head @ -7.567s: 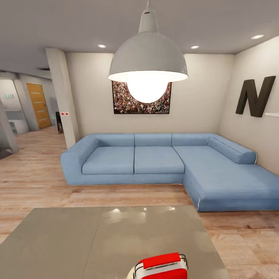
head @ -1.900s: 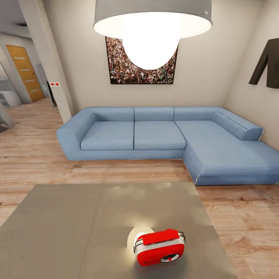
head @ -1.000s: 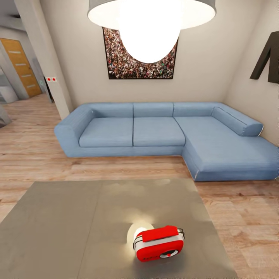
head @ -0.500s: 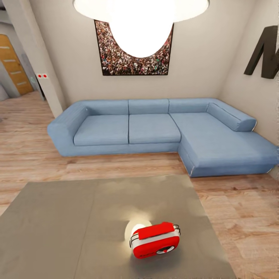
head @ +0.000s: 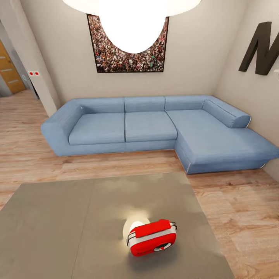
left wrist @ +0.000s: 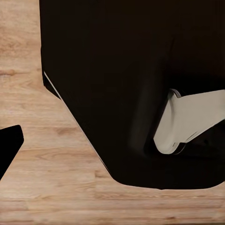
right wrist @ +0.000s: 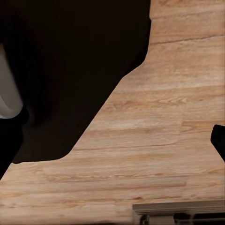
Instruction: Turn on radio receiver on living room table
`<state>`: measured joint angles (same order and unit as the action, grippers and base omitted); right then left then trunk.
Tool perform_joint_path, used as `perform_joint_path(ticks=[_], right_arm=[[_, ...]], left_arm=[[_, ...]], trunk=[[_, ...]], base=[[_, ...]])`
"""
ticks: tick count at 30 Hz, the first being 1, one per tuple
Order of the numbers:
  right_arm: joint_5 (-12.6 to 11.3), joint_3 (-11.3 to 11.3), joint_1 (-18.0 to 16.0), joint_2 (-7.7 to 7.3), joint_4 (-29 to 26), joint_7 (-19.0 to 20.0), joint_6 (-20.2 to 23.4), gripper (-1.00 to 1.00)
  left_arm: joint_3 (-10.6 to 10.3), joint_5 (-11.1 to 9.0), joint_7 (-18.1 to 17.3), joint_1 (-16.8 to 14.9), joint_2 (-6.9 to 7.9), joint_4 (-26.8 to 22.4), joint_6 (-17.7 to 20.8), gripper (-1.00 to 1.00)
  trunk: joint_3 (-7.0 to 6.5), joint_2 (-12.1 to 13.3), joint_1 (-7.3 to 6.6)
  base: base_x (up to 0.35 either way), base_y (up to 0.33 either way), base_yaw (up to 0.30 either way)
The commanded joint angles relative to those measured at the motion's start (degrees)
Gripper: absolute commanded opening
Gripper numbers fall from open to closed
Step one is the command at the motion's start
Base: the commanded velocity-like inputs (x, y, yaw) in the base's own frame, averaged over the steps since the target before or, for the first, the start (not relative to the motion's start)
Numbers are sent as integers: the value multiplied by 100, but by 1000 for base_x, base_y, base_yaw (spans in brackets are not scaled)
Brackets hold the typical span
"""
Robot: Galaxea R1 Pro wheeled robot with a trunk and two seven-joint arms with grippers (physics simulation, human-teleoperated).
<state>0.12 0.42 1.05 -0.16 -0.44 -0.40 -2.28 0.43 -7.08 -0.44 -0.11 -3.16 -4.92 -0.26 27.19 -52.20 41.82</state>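
Observation:
The red radio receiver, with its white band and red top handle, stands on the grey glossy table near the front right part, its round dial facing me. A bright lamp reflection sits on the tabletop just behind it. In the left wrist view a single dark fingertip pokes in over the wood floor. Another dark fingertip shows at the edge of the right wrist view. Whether either gripper is open or shut cannot be told, and nothing touches the radio.
A blue L-shaped sofa stands beyond the table, under a crowd picture and the white pendant lamp. A pillar rises at the left. Plank floor runs around the table. My black base fills much of both wrist views.
The head camera has come closer, tilted down and turned slightly right, so the radio and table sit higher in the picture. The radio itself has not moved on the table.

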Motion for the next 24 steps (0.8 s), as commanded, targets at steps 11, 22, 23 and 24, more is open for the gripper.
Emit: perform_joint_path(ticks=[11,22,23,24], right_arm=[[23,19,0,-6,0,1,-1,100],[23,11,0,-4,0,3,-1,100],[23,11,0,-4,0,3,-1,100],[20,11,0,-3,0,1,-1,100]], left_arm=[[-1,1,0,0,0,0,-3,100],[1,-3,4,-1,0,0,-1,100],[1,-3,3,-2,0,0,-1,100],[1,-3,2,-1,0,0,-2,100]], trunk=[[57,0,0],[155,0,0],[164,0,0],[173,0,0]], base=[[0,0,34],[0,0,68],[0,0,30],[0,0,19]])
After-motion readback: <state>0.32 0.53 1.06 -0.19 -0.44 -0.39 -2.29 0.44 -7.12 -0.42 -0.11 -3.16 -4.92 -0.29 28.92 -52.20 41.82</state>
